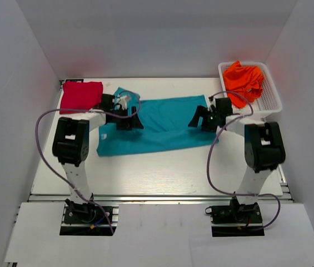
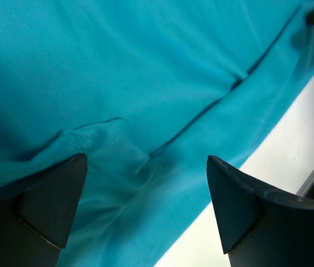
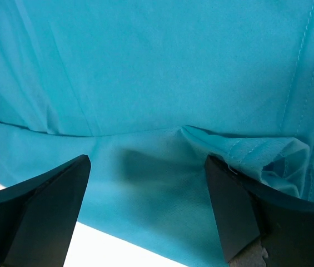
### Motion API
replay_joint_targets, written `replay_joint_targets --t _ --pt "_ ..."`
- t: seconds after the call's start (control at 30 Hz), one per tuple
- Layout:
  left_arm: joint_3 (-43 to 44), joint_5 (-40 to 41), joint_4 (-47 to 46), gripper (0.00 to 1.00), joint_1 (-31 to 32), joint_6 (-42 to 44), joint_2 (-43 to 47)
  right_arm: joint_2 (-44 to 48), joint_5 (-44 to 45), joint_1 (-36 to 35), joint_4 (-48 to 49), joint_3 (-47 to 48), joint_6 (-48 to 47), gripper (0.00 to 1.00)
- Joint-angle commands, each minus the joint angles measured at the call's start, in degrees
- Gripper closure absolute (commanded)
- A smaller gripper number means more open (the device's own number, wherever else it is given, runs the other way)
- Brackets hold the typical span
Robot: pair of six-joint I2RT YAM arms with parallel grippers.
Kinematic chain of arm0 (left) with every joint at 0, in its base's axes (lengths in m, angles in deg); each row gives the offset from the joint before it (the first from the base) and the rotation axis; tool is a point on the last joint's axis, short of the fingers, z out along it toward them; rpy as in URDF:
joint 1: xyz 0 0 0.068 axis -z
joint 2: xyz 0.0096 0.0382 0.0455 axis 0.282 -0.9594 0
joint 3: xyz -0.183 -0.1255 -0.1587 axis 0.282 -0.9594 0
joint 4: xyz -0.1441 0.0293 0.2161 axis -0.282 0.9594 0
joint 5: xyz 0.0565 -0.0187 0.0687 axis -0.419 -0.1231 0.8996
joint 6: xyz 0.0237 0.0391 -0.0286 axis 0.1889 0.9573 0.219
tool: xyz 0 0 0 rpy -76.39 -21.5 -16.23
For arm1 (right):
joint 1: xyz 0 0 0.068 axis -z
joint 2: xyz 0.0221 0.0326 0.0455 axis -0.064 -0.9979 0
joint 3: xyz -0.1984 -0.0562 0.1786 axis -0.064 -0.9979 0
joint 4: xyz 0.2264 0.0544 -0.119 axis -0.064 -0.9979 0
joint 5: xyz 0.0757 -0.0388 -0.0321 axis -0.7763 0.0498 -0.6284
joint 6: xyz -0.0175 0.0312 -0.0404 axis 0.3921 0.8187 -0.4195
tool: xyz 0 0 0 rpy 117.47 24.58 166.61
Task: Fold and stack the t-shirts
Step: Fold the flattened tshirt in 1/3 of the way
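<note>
The teal t-shirt (image 1: 162, 125) lies spread across the middle of the table, folded partly lengthwise. My left gripper (image 1: 128, 114) is open just above its left end near the collar; the left wrist view shows teal cloth (image 2: 145, 100) with a fold line between the two spread fingers (image 2: 56, 200). My right gripper (image 1: 200, 118) is open over the shirt's right end; the right wrist view shows teal cloth (image 3: 157, 83) and a curled hem (image 3: 268, 156) by the right finger (image 3: 234, 206). A folded red t-shirt (image 1: 81, 95) lies at the far left. An orange t-shirt (image 1: 244, 82) sits in the basket.
A white plastic basket (image 1: 273, 97) stands at the far right corner. White walls enclose the table on three sides. The table's near edge has a metal rail (image 1: 157, 196).
</note>
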Motion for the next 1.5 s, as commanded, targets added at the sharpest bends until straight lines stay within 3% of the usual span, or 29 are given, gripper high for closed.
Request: replay_joint_targets --t 0.0,0.23,0.33,0.47,0.67,0.8,1.07,1.2,1.33,1.47 --pt "-13.89 7.37 5.08 0.0 0.55 -3.77 4.23 6.8 0.19 -0.72 -0.21 -11.95 3.3 0.1" --pt "-28.96 10.73 7.53 0.0 1.68 -8.26 24.62 21.05 -1.47 -2.82 -0.99 -26.54 1.11 0.1" --pt "-30.2 12.84 8.07 0.0 2.31 -9.58 33.15 26.67 -1.48 -4.23 -0.82 -28.49 0.4 0.1" --pt "-25.31 15.39 6.49 0.0 2.31 -10.11 36.51 31.77 0.8 -4.94 0.23 -26.21 -0.39 0.1" --pt "-7.39 28.63 11.32 0.0 0.81 -7.12 26.51 28.89 6.25 -4.5 1.91 -15.86 0.05 0.1" --pt "5.81 40.42 17.47 0.0 -0.33 -7.11 14.56 24.05 7.31 -4.41 0.76 -10.13 0.58 0.1" --pt "25.06 52.39 20.72 0.02 -2.27 -5.71 -4.59 13.17 9.6 -4.23 -3.79 -0.38 -0.3 0.1" --pt "30.44 51.7 20.73 0.08 -3.31 -5.71 -11.11 10.52 10.04 -4.32 -4.77 3.31 -1.09 0.1" --pt "33.86 47.39 18.53 0.2 -3.32 -5.18 -15.86 8.06 10.04 -4.23 -5.56 5.34 -1.09 0.1" --pt "35.19 44.58 19.06 0.49 -3.32 -5.18 -18.16 6.73 10.65 -4.32 -5.56 6.31 -0.74 0.1"
